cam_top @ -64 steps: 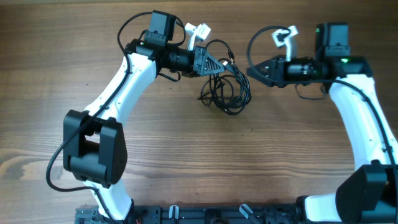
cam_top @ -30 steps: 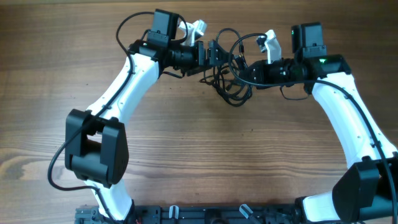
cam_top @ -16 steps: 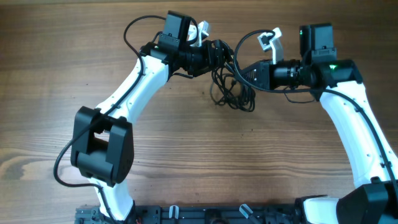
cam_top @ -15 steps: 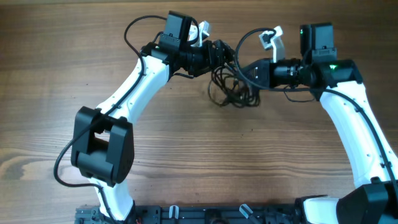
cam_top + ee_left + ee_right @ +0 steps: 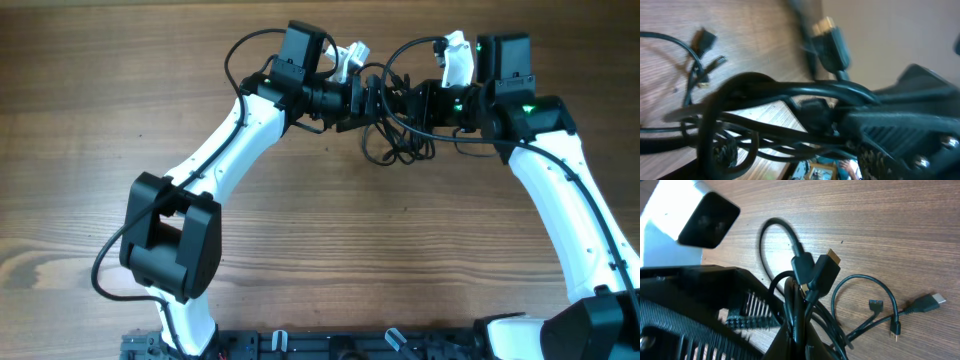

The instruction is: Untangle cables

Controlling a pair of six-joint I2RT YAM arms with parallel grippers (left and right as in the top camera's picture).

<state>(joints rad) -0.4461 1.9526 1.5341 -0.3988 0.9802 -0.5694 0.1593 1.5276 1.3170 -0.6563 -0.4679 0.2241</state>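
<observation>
Here, glossy black cables (image 5: 796, 311) looped, right hand (image 5: 405, 101) clenching them, left hand (image 5: 374, 97) unclear.

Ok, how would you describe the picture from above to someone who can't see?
A robot's left gripper and right gripper meet tip to tip over a wooden table, both at one tangle of thin black cables. Loose loops trail out of the tangle toward the near side.

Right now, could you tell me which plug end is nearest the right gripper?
The large black plug with the gold tip, rising from the cables clamped in the right gripper; another plug sits right beside it on the left, and the rest sit farther out to the right.
</observation>
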